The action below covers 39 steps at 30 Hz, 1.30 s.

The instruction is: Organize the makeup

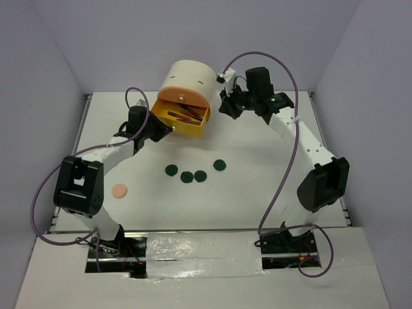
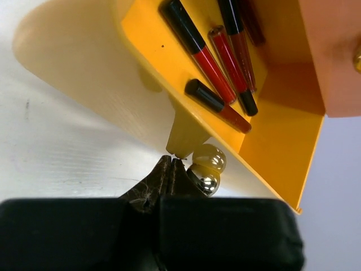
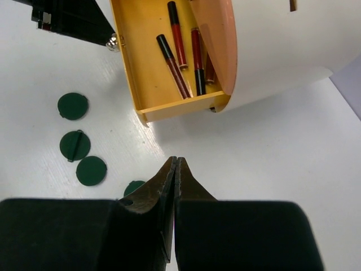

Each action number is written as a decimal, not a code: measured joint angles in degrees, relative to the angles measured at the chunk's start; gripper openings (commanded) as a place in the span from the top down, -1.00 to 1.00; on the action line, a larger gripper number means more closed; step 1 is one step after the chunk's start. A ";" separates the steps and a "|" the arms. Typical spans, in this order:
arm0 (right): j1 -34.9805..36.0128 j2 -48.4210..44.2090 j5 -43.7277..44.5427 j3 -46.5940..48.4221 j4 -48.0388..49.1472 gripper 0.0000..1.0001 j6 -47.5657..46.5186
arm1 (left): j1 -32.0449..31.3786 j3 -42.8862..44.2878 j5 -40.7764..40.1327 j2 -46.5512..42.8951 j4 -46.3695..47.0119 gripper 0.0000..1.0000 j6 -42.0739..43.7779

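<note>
The makeup lies in two places. Thin dark-red sticks (image 2: 211, 62) rest in the open yellow drawer (image 1: 182, 119). Several dark green discs (image 1: 187, 176) and a peach puff (image 1: 120, 190) lie on the white table. My left gripper (image 2: 172, 162) is shut and empty, its tips against the drawer front just left of the shiny round knob (image 2: 204, 182). In the top view the left gripper (image 1: 166, 129) sits at the drawer's left front corner. My right gripper (image 3: 176, 162) is shut on nothing above bare table, with the drawer (image 3: 141, 68) and discs (image 3: 75, 145) ahead of it.
The cream drum-shaped cabinet (image 1: 187, 77) stands at the back centre, with an orange drawer front (image 3: 217, 39) above the pulled-out yellow drawer. In the top view the right gripper (image 1: 225, 108) hangs just right of the cabinet. Grey walls enclose the table on three sides.
</note>
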 measured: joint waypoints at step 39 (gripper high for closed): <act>-4.22 -4.17 -2.80 -9.73 3.91 0.79 3.61 | -0.11 13.14 5.25 15.82 13.64 0.22 -7.17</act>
